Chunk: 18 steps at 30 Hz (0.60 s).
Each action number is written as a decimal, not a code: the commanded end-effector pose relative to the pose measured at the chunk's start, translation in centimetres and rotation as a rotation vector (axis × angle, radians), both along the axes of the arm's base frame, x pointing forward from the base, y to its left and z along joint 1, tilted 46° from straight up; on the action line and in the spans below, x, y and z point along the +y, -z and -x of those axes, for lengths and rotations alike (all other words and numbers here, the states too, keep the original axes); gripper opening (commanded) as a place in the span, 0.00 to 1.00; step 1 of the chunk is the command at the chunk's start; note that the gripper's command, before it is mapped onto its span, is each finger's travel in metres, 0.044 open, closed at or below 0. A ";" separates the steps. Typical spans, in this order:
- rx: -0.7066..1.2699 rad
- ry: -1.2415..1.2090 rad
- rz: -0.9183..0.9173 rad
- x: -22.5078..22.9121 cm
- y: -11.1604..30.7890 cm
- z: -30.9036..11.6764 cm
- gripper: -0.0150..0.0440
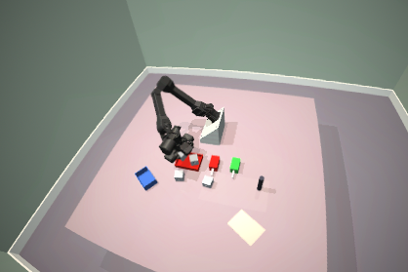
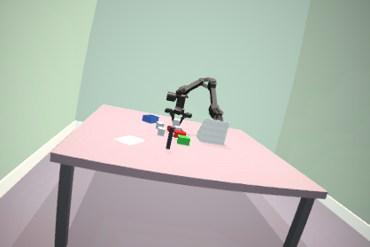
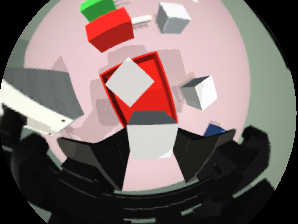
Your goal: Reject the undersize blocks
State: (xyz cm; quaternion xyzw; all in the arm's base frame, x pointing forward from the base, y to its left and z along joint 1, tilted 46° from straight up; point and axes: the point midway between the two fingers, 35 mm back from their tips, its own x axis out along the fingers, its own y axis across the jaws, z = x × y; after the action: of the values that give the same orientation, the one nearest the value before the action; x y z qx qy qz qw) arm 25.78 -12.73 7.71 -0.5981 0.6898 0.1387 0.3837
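Wrist view: jaws partly open, clamped on steel block point(image 3: 152, 140) (bore not visible), above near end of red reject tray point(image 1: 182, 164) point(image 3: 150, 95), beside block already inside point(image 1: 193, 160) point(image 3: 130, 82).

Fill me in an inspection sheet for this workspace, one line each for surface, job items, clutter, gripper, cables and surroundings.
Surface: pink tabletop, no damage seen.
Job items: red reject tray with one steel block in it; two more blocks on the table; green GO gauge lying down. Bore sizes cannot be told.
Clutter: red gauge, blue tray, dark upright cylinder, pale sheet, grey wedge-shaped stand.
Gripper: closed on a held steel block, above the tray.
Cables: nothing seen.
Surroundings: plain green walls, pale skirting.
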 end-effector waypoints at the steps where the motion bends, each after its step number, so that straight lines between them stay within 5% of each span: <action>1: -0.002 -0.014 -0.001 -0.1 0.3 -0.2 0.25; 5: -0.002 -0.014 0.000 -0.6 0.8 -0.2 0.25; 18: 0.002 -0.001 0.001 -0.4 0.4 0.0 0.83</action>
State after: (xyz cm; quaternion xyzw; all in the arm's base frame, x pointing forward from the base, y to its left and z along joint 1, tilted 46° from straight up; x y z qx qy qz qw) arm 25.71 -13.36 7.06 -0.5977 0.6908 0.1399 0.3820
